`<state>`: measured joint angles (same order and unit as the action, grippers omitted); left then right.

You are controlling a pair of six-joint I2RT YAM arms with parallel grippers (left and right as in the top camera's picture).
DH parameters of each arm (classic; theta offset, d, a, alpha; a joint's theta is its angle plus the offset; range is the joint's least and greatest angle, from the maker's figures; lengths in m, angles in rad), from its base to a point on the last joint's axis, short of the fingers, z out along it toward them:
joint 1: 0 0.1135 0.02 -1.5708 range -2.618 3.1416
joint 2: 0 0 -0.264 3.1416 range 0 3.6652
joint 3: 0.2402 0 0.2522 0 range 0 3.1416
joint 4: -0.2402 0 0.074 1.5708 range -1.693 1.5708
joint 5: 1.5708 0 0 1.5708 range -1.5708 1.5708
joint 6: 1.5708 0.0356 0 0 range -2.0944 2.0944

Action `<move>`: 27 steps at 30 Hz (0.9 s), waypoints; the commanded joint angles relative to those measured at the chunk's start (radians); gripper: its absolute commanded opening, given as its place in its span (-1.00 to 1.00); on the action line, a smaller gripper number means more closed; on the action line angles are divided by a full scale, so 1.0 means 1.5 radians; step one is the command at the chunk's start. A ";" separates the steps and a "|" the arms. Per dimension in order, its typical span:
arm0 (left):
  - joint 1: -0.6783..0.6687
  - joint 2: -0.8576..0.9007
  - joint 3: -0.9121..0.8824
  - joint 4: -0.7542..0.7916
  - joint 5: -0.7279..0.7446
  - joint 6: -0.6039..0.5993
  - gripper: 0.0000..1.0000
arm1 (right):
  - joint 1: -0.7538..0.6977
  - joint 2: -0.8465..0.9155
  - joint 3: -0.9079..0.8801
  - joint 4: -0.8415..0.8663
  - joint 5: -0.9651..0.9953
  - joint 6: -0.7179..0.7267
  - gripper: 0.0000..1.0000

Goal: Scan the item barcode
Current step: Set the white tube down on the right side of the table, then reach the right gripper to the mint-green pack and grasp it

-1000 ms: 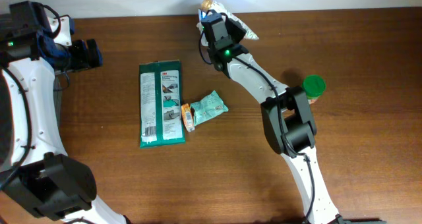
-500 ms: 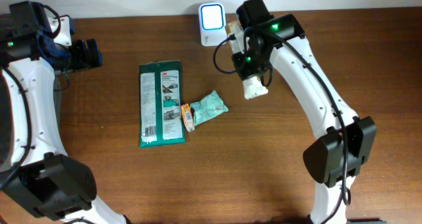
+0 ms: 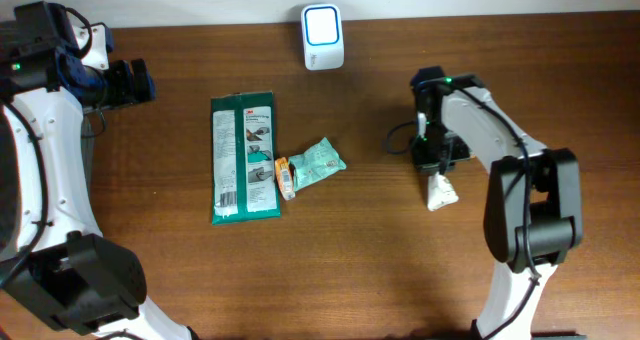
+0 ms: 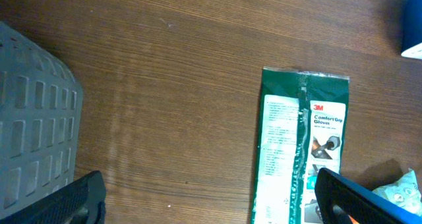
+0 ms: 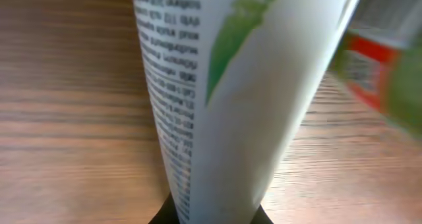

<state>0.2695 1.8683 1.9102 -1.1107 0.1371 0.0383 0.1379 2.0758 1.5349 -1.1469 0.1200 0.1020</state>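
One white plastic tube with green print (image 3: 438,185) is our item. It hangs low over the brown wooden table (image 3: 560,80) on the right side, its lower end at or just above the wood; we cannot tell which. Our right gripper (image 3: 432,158) is clamped tight around its middle, presumably to leave the printed wall exposed. The white box scanner with the glowing window (image 3: 323,24) sits at the far edge, well apart. Our left gripper (image 3: 135,83) hangs fully spread and empty at far left, apart from the green glove packet (image 3: 243,158).

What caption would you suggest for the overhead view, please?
Right pincer grips a white tube; scanner at the far edge, glove pack lying left of centre.
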 commanded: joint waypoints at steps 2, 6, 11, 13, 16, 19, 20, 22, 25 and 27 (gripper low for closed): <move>0.000 -0.004 0.004 0.001 -0.003 0.010 0.98 | -0.036 -0.012 0.000 -0.001 0.040 0.005 -0.60; 0.000 -0.004 0.004 0.001 -0.003 0.010 0.98 | -0.040 -0.012 0.024 -0.022 0.034 0.005 -0.17; 0.000 -0.004 0.004 0.001 -0.002 0.010 0.98 | -0.031 -0.012 0.182 -0.116 -0.061 0.005 -0.15; 0.000 -0.004 0.004 0.001 -0.002 0.010 0.98 | -0.012 -0.012 0.235 -0.116 -0.167 0.005 -0.17; 0.000 -0.004 0.004 0.001 -0.003 0.010 0.98 | 0.030 -0.010 0.235 -0.046 -0.278 0.006 -0.21; 0.000 -0.004 0.004 0.001 -0.003 0.010 0.98 | 0.133 0.014 0.231 0.072 -0.300 0.102 -0.62; 0.000 -0.004 0.004 0.001 -0.003 0.010 0.98 | 0.157 0.021 0.231 0.101 -0.299 0.134 -0.75; 0.000 -0.004 0.004 0.001 -0.003 0.010 0.98 | 0.208 0.051 0.231 0.168 -0.272 0.217 -0.80; 0.000 -0.004 0.004 0.001 -0.003 0.010 0.98 | 0.256 0.094 0.231 0.234 -0.246 0.285 -0.78; 0.000 -0.004 0.004 0.001 -0.003 0.010 0.98 | 0.277 0.121 0.231 0.261 -0.247 0.295 -0.78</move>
<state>0.2695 1.8683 1.9102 -1.1107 0.1371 0.0383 0.5262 2.2078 1.8755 -0.7940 -0.2756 0.4644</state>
